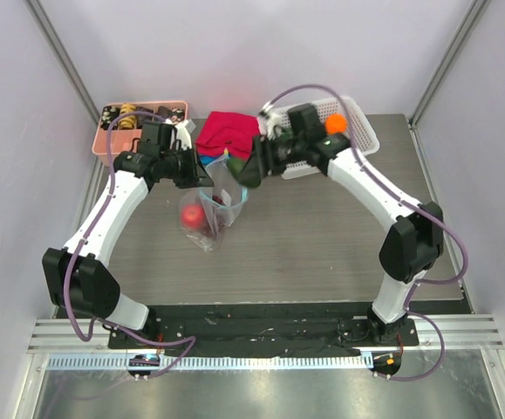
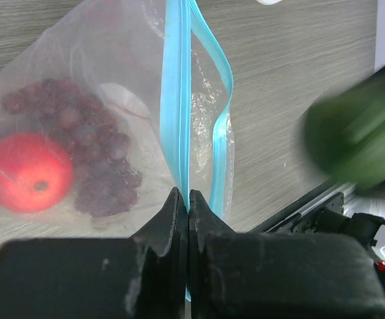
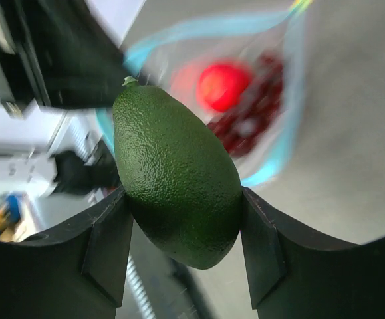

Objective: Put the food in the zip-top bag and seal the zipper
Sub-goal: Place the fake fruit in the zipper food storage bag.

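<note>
The left hand, pinched on the zipper, holds the zip-top bag open mid-frame; the right hand, clamped on the avocado, should centre over the mouth before releasing.

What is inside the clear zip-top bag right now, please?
Through the zip-top bag plastic, a red tomato and a dark grape bunch show. Whatever lies under the grapes is covered.

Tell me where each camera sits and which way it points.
Top external: above and behind the robot, looking down on the table; left arm and right arm show.
Left wrist: on the left arm, looking along its shut left pincer, clamped on the zipper.
Right wrist: on the right arm, looking past the right pincer holding the avocado toward the zip-top bag.
Shared: both wrist views show the tomato and grapes inside the bag.
</note>
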Motion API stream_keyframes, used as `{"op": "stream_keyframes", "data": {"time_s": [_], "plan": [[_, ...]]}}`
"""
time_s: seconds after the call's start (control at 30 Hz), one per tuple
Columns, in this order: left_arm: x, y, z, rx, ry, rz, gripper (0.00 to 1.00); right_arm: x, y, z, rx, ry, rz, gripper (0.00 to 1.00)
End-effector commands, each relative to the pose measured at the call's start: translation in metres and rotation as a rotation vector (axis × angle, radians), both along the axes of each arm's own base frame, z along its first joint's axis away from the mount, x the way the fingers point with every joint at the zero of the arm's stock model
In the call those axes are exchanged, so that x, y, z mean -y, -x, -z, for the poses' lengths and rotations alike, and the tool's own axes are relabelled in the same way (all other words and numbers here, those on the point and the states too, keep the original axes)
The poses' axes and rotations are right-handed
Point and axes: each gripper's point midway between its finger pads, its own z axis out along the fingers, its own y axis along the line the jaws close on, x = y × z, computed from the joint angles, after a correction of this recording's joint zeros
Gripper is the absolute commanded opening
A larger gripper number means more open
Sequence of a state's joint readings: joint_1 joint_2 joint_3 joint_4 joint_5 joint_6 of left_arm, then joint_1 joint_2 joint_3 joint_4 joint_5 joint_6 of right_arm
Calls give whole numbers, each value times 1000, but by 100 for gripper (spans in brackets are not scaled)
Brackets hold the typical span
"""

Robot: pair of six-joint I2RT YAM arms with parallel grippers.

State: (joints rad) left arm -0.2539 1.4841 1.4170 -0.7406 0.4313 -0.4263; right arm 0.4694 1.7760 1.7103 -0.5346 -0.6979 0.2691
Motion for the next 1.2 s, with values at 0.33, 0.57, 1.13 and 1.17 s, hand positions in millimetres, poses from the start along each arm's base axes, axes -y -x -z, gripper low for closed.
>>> {"op": "stream_keyframes", "data": {"time_s": [0.33,0.57,1.13,1.17], "plan": [[9,-3,-16,49,71,30,0,-72,13,48,-167,52,-36,14],[7,-4,-16,51,70,21,0,-80,2,25,-99,17,-41,87],[12,-3,-18,40,120,47,0,114,-177,29,475,197,41,90],[12,-2,-17,39,119,48,0,121,-188,38,518,211,29,87]]}}
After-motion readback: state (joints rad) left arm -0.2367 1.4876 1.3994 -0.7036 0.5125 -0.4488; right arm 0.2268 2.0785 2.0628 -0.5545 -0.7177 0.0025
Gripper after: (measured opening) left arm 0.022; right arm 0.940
